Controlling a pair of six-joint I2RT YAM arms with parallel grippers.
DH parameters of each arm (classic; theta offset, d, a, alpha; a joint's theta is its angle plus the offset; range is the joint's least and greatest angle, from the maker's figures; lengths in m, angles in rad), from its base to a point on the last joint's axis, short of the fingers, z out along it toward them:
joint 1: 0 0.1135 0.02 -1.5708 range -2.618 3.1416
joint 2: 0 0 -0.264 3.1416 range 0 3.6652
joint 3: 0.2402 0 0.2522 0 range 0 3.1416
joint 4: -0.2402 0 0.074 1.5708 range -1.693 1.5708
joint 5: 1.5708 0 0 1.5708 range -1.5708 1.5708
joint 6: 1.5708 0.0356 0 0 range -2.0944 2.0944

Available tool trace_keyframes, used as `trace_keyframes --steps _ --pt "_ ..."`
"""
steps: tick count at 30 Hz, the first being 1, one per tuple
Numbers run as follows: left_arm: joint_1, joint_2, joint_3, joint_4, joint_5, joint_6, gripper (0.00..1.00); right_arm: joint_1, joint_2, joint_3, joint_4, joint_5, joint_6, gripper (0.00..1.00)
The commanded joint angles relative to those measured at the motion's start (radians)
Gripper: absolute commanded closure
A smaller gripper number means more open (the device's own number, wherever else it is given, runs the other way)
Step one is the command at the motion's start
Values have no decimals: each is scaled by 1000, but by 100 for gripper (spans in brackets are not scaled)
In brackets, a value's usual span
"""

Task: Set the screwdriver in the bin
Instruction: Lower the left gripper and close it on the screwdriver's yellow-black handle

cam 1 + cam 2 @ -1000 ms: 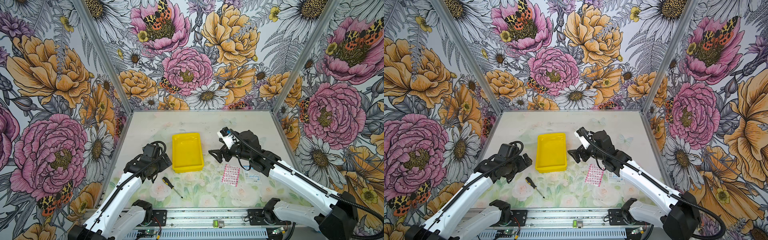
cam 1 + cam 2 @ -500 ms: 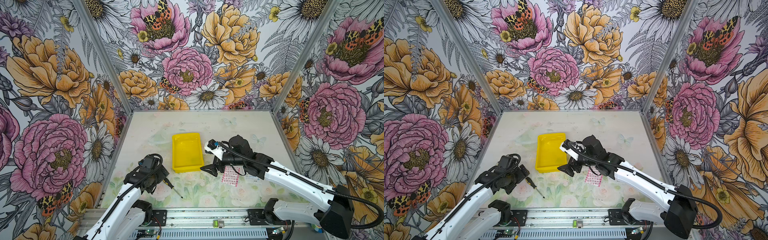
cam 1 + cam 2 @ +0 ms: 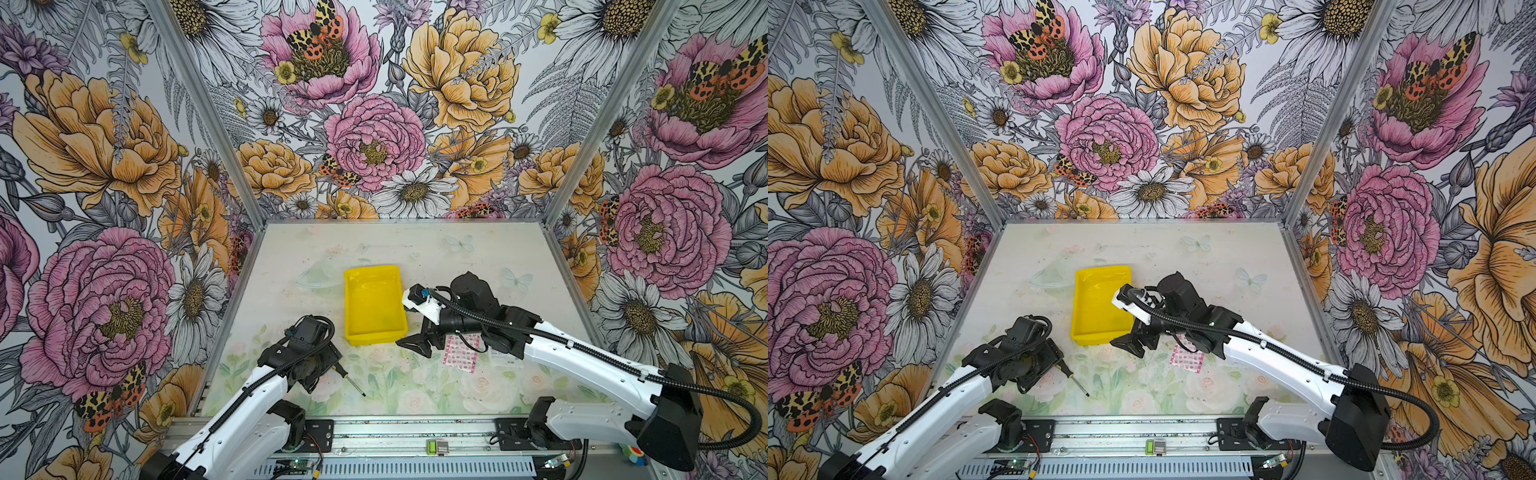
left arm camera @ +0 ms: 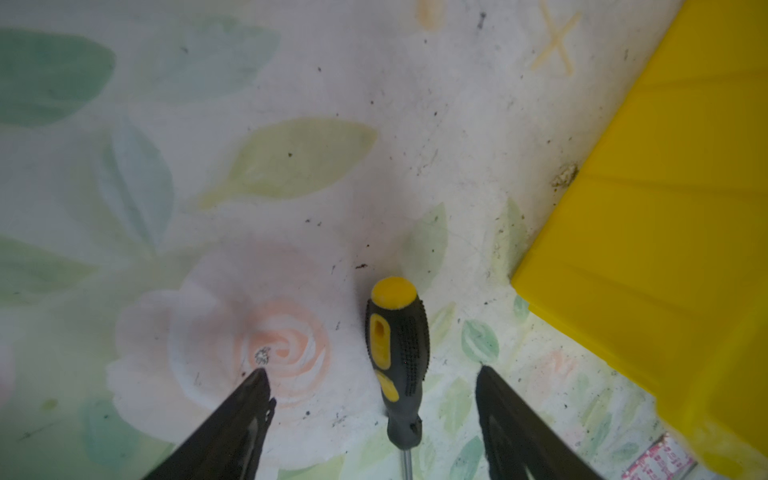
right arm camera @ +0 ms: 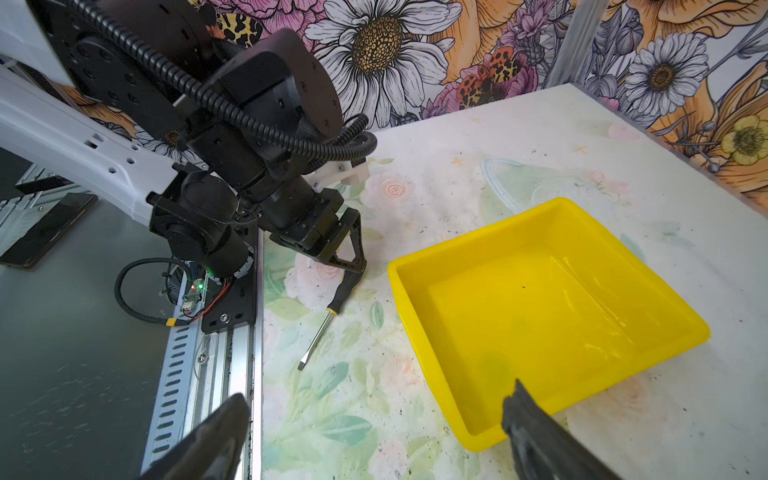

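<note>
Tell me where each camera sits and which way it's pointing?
Both top views: high above the front edge, looking down at the table, left arm, right arm, bin.
Left wrist: on the left arm, facing down; left gripper open astride the screwdriver handle.
Right wrist: on the right arm, facing across the bin toward the left arm; right gripper open.
Shared: all show screwdriver and bin.

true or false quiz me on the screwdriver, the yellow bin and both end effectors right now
The slim screwdriver with a black-and-yellow handle lies inside the shallow yellow plastic bin. False: it lies on the table, outside it.
The left end effector has its fingers either side of the screwdriver's handle. True.
Nothing lies in the bin. True.
The right end effector grips the pink patterned packet. False: it is open and empty; the packet lies on the table.
</note>
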Motion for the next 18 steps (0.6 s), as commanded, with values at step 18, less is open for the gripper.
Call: trace_keyframes --steps 18 --pt "-82 149 -24 109 -104 -103 49 0 -80 -47 2 44 -3 2"
